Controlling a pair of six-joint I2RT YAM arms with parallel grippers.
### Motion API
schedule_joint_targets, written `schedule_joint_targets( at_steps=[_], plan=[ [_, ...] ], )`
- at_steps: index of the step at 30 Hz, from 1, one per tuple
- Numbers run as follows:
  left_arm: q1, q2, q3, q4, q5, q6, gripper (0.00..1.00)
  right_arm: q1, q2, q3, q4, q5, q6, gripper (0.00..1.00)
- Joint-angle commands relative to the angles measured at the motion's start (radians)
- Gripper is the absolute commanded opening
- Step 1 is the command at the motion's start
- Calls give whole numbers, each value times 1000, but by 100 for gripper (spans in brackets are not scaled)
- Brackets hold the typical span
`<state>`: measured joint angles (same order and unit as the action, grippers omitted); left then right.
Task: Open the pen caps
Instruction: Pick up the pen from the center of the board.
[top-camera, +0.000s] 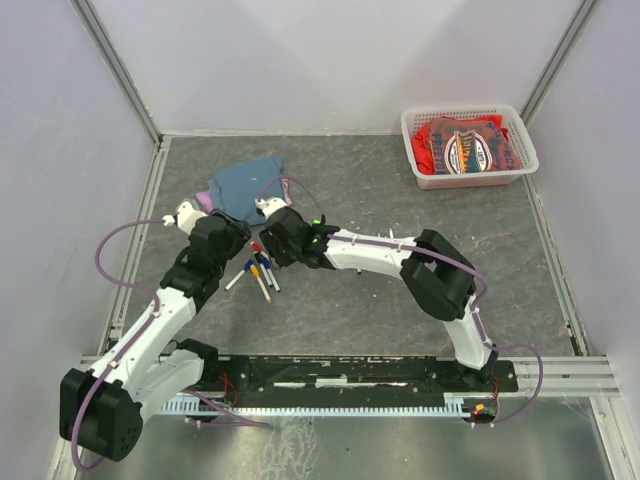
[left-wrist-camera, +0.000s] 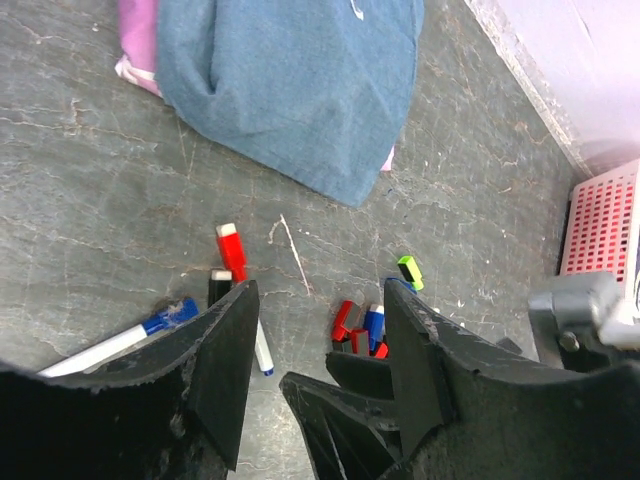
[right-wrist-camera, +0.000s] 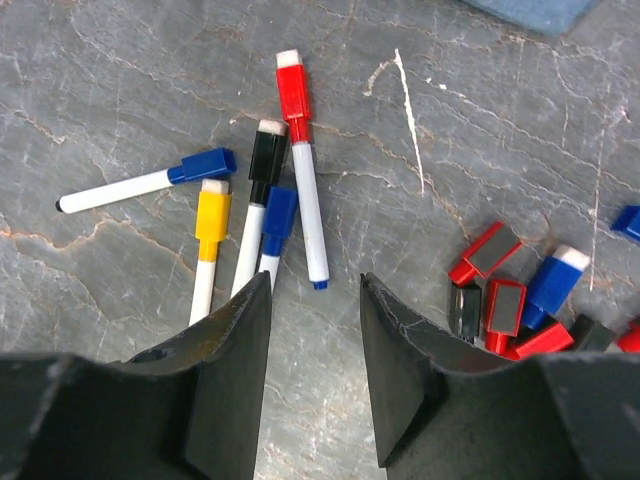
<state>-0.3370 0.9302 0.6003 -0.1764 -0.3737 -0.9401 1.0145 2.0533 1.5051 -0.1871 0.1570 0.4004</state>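
Uncapping looks partly done, and both pincers are hanging empty above the pens.
The left gripper (left-wrist-camera: 320, 295) and right gripper (right-wrist-camera: 315, 285) are hovering over the grey marbled tabletop (right-wrist-camera: 450, 120), jaws apart with nothing between them. A heap of loose short plastic caps (right-wrist-camera: 505, 300) in red, blue and black is lying to one side. Just beside it, the thin white-barrelled marker pens (right-wrist-camera: 310, 220) are seemingly wearing theirs: a red cap (right-wrist-camera: 292, 95), a black cap (right-wrist-camera: 268, 160), a yellow cap (right-wrist-camera: 212, 215) and two blue caps (right-wrist-camera: 205, 165). I'd say those five are waiting.

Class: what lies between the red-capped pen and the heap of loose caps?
Only bare table with a white scratch, between pen and caps; the right wrist view shows it.
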Motion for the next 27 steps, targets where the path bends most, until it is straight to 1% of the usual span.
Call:
schedule_joint_targets(
  at_steps=[1, 7, 27],
  plan=[
    [21, -56, -20, -2, -41, -57, 60, 9, 48, 103, -39, -17, -25, 48],
    [27, -92, -28, -9, -38, -69, 60, 9, 103, 142, -62, -13, -33, 48],
    [38, -105, -37, -11, -32, -82, 60, 11, 184, 209, -109, -13, -48, 45]
  ],
)
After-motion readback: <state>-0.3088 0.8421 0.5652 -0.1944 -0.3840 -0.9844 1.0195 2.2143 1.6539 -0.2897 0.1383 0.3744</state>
